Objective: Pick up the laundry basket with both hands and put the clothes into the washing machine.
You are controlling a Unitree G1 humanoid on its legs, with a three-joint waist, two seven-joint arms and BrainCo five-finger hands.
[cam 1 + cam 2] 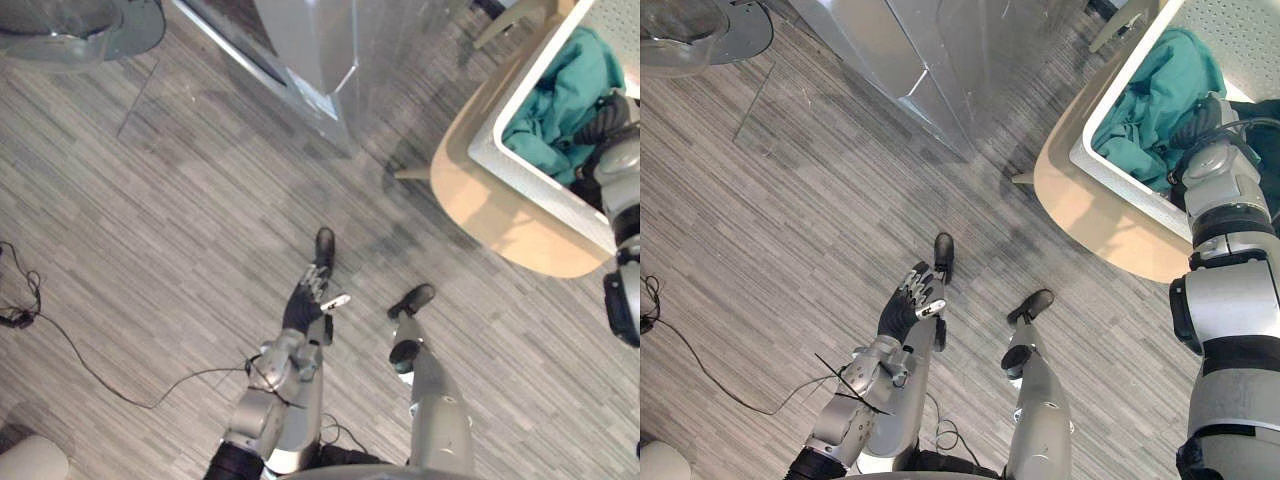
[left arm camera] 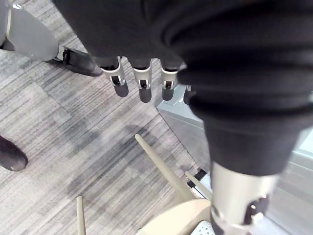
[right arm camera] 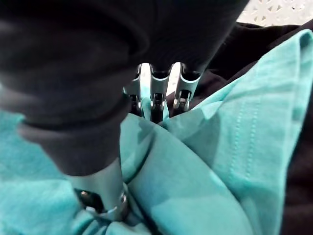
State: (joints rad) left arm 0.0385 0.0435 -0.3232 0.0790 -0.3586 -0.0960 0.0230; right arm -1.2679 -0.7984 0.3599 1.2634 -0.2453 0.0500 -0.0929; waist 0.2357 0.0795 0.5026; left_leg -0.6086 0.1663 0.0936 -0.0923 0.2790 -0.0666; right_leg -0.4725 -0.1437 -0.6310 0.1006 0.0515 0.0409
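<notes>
Left robot hand [image 1: 303, 306] hangs low over the grey plank floor [image 1: 150, 200], fingers straight and relaxed, holding nothing. Right robot hand [image 1: 1198, 122] is down inside the white laundry basket [image 1: 530, 185], its fingers [image 3: 152, 100] buried in a teal garment [image 1: 565, 90]; can't tell if they have closed on it. Basket sits on a beige chair, with a black garment [image 3: 266, 44] beside the teal one. Silver-grey washing machine [image 1: 315, 55] stands near the chair.
</notes>
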